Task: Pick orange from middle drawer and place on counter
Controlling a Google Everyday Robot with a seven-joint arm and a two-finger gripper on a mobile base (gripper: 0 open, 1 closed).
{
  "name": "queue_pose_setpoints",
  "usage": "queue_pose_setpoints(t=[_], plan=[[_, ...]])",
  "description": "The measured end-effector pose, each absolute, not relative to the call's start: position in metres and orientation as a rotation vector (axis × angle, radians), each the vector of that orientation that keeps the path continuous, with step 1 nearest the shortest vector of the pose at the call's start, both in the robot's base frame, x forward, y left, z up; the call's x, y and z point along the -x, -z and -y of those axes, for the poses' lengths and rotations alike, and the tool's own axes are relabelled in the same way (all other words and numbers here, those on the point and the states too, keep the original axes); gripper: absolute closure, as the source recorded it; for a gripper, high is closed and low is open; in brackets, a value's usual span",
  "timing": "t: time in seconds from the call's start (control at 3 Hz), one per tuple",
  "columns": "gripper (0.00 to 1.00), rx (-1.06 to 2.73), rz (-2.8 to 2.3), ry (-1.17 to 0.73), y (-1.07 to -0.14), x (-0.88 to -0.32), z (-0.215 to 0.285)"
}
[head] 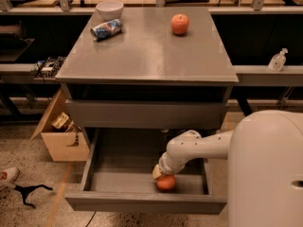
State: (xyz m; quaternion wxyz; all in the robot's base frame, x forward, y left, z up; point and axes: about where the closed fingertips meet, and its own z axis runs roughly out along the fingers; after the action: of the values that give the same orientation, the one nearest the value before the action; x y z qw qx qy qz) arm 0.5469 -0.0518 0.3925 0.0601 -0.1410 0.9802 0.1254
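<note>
The middle drawer is pulled out so our claw can reach in from above. The claw sits right on the orange, near the drawer's front wall. We cannot tell if it pinches it. The tabletop waits above.

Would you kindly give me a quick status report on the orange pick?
Pincer inside open middle drawer, at the orange. Orange on drawer floor. Counter holds apple, can, bowl.
</note>
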Motion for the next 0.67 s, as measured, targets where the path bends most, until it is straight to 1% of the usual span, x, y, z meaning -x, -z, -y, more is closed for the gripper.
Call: queue_pose_setpoints(t=[0.33,0.67], plan=[[1.00,0.421,-2.977,-0.383,-0.394,-0.540,0.058],[1.00,0.452,-2.958,-0.427,-0.407,-0.537,0.059]])
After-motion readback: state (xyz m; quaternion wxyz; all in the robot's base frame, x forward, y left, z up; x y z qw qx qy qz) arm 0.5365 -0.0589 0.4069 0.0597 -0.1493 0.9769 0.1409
